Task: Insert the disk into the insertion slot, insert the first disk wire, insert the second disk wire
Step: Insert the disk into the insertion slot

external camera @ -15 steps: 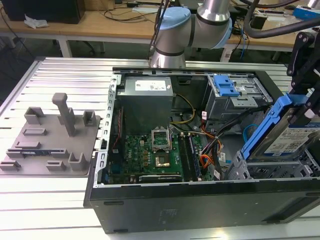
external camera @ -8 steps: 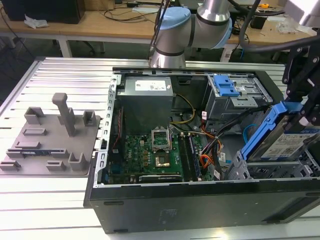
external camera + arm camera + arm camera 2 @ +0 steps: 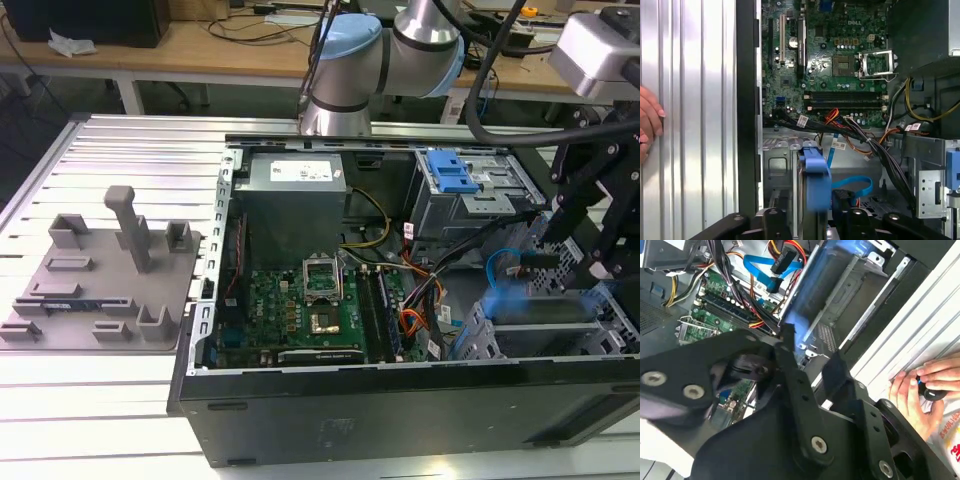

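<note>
Disk (image 3: 815, 175) sits edge-on between the black fingers (image 3: 772, 220) of the gripper (image 3: 812, 216) in the first wrist view; gripper is opening around it, one link beside each face; in the exterior view the disk (image 3: 505, 300) hangs low at the exterior view's right end of the open PC case (image 3: 400, 410), right at the insertion slot (image 3: 600, 335); whether it has entered I can't tell. Arm (image 3: 350, 70) rises behind the PSU (image 3: 292, 185) and bends over toward that end, wrist pointing down into the case. Disk label can't be made out; slot mouth is partly covered by disk + gripper. Slot is low grey perforated sheet metal. Just past it a flat blue SATA cable (image 3: 855, 181) loops; a black-and-orange wire bundle (image 3: 875, 150) crosses to the green mobo (image 3: 790, 75). Taller grey bay w/ blue latch (image 3: 452, 175) stands beyond. Case lies on a ribbed aluminium table (image 3: 120, 150); a person's hand (image 3: 917, 390) rests on it beside the case. Grey moulded fixture plate (image 3: 100, 290) lies well apart, to the exterior view's left.
</note>
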Robot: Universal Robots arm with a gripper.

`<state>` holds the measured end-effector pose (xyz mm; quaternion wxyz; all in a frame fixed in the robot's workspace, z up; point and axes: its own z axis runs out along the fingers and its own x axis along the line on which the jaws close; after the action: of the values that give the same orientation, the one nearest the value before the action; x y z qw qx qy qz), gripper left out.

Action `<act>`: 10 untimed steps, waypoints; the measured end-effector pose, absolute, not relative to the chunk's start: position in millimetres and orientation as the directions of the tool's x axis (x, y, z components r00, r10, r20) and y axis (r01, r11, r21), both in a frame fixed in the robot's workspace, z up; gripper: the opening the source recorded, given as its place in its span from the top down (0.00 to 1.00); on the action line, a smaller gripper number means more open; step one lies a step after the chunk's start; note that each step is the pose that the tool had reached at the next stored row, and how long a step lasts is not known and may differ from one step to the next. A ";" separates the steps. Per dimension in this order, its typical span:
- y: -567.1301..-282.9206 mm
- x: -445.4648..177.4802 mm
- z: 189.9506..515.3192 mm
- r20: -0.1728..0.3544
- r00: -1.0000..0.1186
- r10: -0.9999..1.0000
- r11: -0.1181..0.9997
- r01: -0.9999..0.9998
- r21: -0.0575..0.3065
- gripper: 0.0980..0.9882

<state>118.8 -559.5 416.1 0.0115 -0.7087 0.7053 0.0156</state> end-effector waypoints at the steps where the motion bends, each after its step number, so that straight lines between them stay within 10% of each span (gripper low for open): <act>1: -559.5 118.8 416.0 -0.038 0.005 -0.999 -0.005 -1.000 0.006 0.48; 10: -559.5 118.7 416.0 -0.037 0.005 -0.999 -0.005 -1.000 0.006 0.41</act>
<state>118.7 -559.5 416.0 0.0109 -0.7087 0.7053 0.0150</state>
